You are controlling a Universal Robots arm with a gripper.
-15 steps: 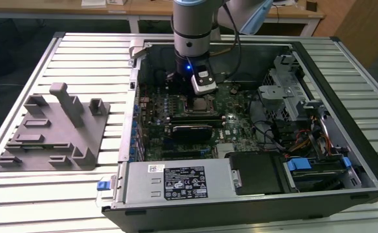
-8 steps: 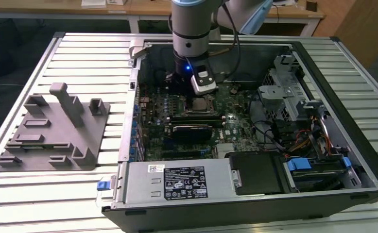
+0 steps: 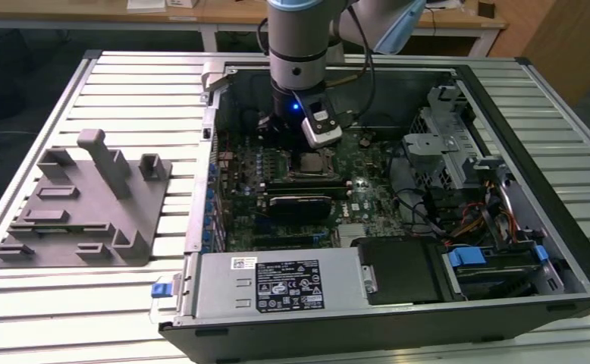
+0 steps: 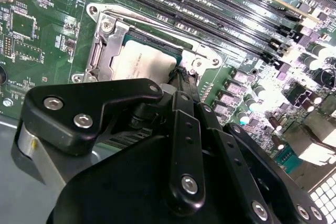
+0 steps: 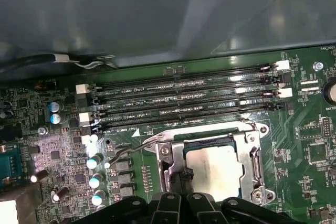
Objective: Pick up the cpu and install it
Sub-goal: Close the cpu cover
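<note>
The cpu point(image 4: 142, 60), a small flat square silvery-topped chip, lies in the metal-framed socket point(image 4: 98, 51), six o'clock of the black gripper point(image 4: 182, 77) in the exterior view. Light, stiff, fragile underneath: I'd hold its edges. The gripper is closed, with nothing in it

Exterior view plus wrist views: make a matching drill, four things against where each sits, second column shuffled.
1 cpu
2 grey fixture block
3 gripper
4 memory slots

A on the table, at the exterior view's left of the case
B long rows beside the socket
C lying in the socket
D close over the socket's edge

Pairs: 1-C, 2-A, 3-D, 4-B
</note>
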